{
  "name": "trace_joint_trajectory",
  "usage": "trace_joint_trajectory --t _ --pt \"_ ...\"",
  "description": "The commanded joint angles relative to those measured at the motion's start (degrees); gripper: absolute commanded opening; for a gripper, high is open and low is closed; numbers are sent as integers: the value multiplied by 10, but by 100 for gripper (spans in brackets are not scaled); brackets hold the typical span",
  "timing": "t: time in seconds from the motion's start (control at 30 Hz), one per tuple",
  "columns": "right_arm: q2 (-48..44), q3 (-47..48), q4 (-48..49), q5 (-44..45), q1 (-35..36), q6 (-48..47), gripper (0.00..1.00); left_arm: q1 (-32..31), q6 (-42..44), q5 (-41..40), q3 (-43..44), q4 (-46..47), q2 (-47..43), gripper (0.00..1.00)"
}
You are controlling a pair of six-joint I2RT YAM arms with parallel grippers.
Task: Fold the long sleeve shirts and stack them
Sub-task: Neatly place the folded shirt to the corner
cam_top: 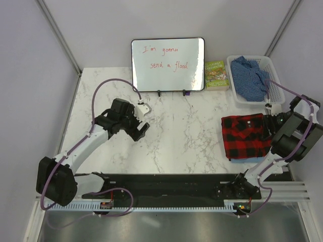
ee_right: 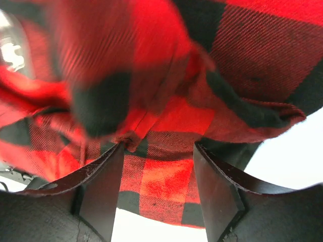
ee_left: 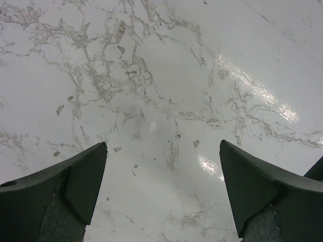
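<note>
A folded red-and-black checked flannel shirt lies at the table's right side. A darker blue speckled shirt is bunched in the white basket at the back right. My right gripper is at the flannel's right edge. In the right wrist view its jaws stand apart astride the flannel's hem, with cloth lying between the fingers but not pinched. My left gripper hovers wide open over bare marble left of centre, with nothing between its fingers.
A whiteboard with red writing stands at the back centre, and a green book sits beside it. The white basket fills the back right corner. Grey walls close in both sides, and the black arm rail runs along the near edge.
</note>
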Motion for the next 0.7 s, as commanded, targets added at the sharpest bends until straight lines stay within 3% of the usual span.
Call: trace_joint_trajectory --t 0.0,0.2,0.3,0.43,0.53,0.67 --pt "33 -7 29 18 -15 -10 65 21 -29 23 1 -14 -17 99" --pt "1 20 18 24 -18 -3 67 74 -56 63 9 -45 -31 99" --pt "-43 64 -34 -19 -20 -18 70 109 -71 90 23 -55 -34 99" --pt "-91 162 -104 -113 -7 1 79 187 -97 188 67 -96 -19 99" --pt "-112 190 -126 -166 45 47 81 246 -114 243 126 -128 12 99" --pt "-139 157 -38 -207 170 175 81 288 -113 262 179 -177 38 99"
